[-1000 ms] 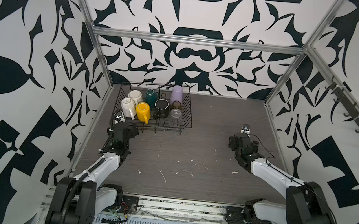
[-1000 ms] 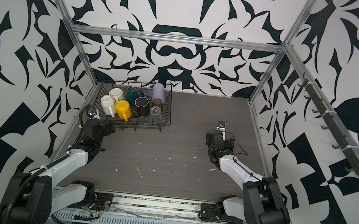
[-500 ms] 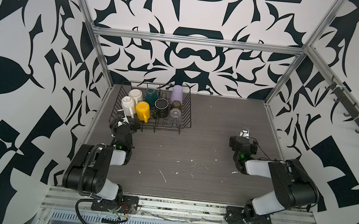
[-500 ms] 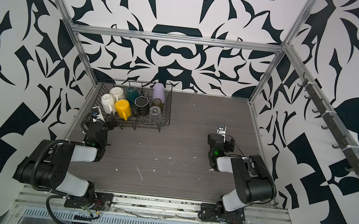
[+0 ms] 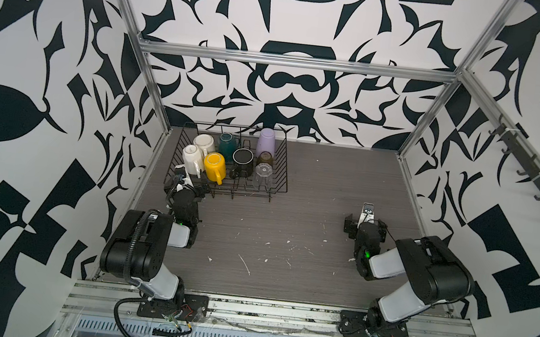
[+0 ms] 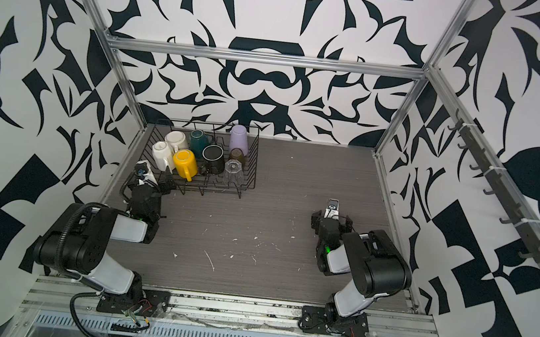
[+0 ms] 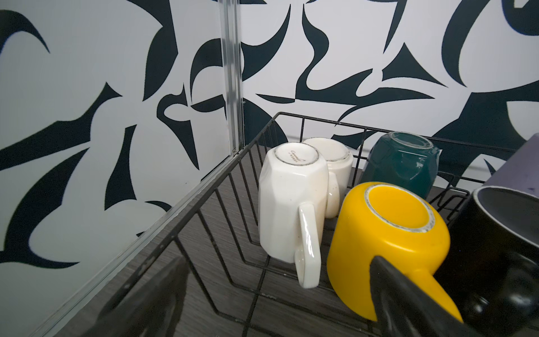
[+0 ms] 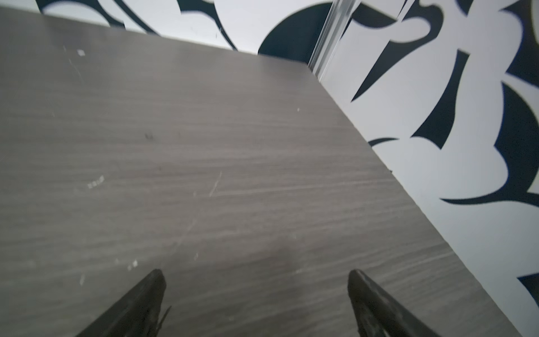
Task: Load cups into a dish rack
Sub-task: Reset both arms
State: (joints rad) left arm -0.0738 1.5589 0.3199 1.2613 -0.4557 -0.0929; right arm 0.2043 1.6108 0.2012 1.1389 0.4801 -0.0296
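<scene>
All eight cups [image 5: 242, 161] sit in the dish rack [image 5: 286, 174], far left on the tabletop [image 5: 290, 220]. Both end effectors stand apart and empty.

Draw the left end effector [image 5: 192, 184] straight back from the rack's near-left corner, clearing the wires and the yellow mug [image 5: 214, 166]. The right end effector [image 8: 256, 275] needs no correction.

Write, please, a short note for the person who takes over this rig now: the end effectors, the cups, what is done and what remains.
Left end effector: open, empty, at the rack's front corner.
Right end effector: open, empty, over the table.
In the rack: near pale mug, far pale mug, teal mug, tumbler, olive glass, black mug, yellow mug, clear glass.
Done: all eight loaded.
Left: none seen outside the rack; probably only parking the arms.
</scene>
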